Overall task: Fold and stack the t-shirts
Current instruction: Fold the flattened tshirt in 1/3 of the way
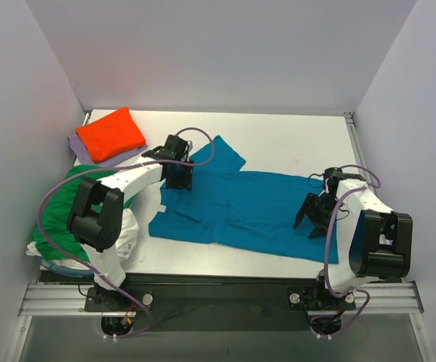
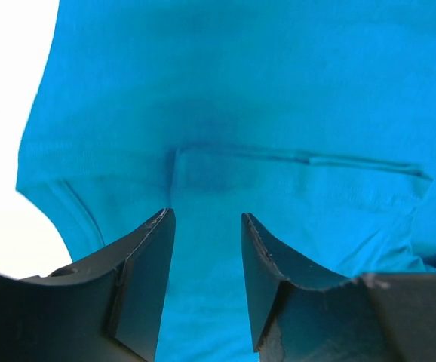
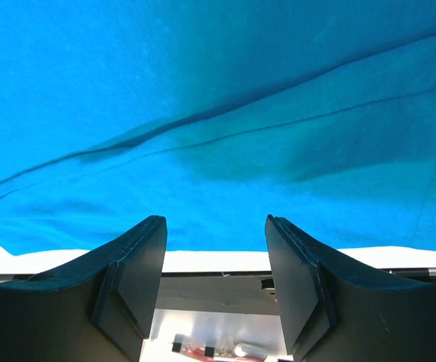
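Holding nothing: my left gripper [image 2: 204, 219] & right gripper [image 3: 216, 222] both part-open over 1 teal t-shirt [image 1: 248, 205] flat on counter [image 1: 293, 136]; 1 orange t-shirt [image 1: 111, 133], 1 lavender [image 1: 79, 145], 1 green [image 1: 58, 213], 1 white [image 1: 128, 231] at left.

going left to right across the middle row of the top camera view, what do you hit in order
green t-shirt → left end effector → teal-blue t-shirt → right end effector

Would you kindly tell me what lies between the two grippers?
Only the teal-blue t-shirt, spread on the table, fills the stretch between the left gripper and the right gripper, as the top external view shows.
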Robot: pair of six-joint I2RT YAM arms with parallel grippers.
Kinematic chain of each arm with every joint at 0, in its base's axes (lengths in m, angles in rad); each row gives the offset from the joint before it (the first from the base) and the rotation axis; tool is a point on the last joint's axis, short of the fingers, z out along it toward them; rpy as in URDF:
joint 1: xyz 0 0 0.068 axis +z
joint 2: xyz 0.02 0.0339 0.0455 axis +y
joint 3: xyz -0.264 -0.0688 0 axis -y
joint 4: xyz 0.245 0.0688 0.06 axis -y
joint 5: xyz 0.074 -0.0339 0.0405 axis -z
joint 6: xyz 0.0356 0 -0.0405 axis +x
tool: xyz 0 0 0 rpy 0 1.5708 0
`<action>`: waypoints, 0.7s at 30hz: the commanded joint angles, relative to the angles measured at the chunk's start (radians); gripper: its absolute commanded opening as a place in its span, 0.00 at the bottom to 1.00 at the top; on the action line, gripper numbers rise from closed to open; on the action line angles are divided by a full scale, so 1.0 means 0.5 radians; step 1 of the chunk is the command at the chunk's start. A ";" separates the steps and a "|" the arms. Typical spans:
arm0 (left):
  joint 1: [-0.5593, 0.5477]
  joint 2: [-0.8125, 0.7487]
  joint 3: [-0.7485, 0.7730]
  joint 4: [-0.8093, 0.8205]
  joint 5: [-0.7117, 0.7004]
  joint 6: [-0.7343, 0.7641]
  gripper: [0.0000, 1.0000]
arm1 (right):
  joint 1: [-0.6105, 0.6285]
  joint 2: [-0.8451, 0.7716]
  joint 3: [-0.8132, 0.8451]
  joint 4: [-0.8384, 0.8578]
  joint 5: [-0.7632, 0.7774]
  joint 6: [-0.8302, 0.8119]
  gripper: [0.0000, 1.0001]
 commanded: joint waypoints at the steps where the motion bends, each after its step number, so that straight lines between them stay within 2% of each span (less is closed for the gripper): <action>1: 0.022 0.052 0.154 0.016 0.001 0.091 0.50 | 0.015 0.065 0.038 -0.094 0.036 0.017 0.56; 14: 0.050 0.233 0.283 0.003 0.004 0.036 0.43 | 0.022 0.163 0.115 -0.094 0.023 0.023 0.56; 21: 0.053 0.297 0.301 -0.046 -0.051 0.036 0.42 | 0.019 0.182 0.130 -0.091 0.026 0.026 0.56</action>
